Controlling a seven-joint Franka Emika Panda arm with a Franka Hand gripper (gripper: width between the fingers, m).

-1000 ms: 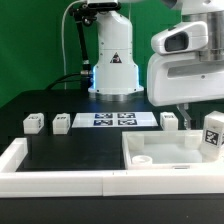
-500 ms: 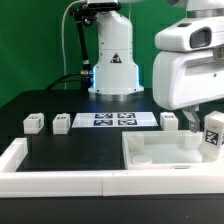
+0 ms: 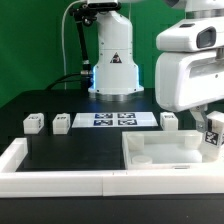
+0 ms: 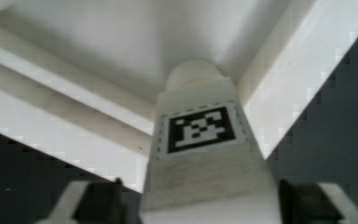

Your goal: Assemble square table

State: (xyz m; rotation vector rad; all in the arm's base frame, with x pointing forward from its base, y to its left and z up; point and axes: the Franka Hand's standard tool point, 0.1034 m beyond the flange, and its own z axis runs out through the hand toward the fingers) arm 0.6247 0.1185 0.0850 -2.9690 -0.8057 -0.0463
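Note:
My gripper (image 3: 210, 120) is closing on a white leg block (image 3: 214, 138) with a black-and-white tag at the right edge of the square table top (image 3: 160, 152). The top is a white slab lying at the exterior view's lower right. In the wrist view the leg (image 4: 201, 130) runs up between my fingers (image 4: 91, 203), with the tag facing the camera and the white slab (image 4: 78, 75) behind it. My gripper (image 4: 206, 208) is closing on its upper end. Three more leg blocks (image 3: 35, 122) (image 3: 61, 122) (image 3: 168, 119) stand on the black surface.
The marker board (image 3: 112, 120) lies between the loose legs, in front of the arm's base (image 3: 114, 70). A long white rail (image 3: 60, 182) borders the black surface along the front and the exterior view's left.
My gripper has turned in place around the leg. The other parts have not moved.

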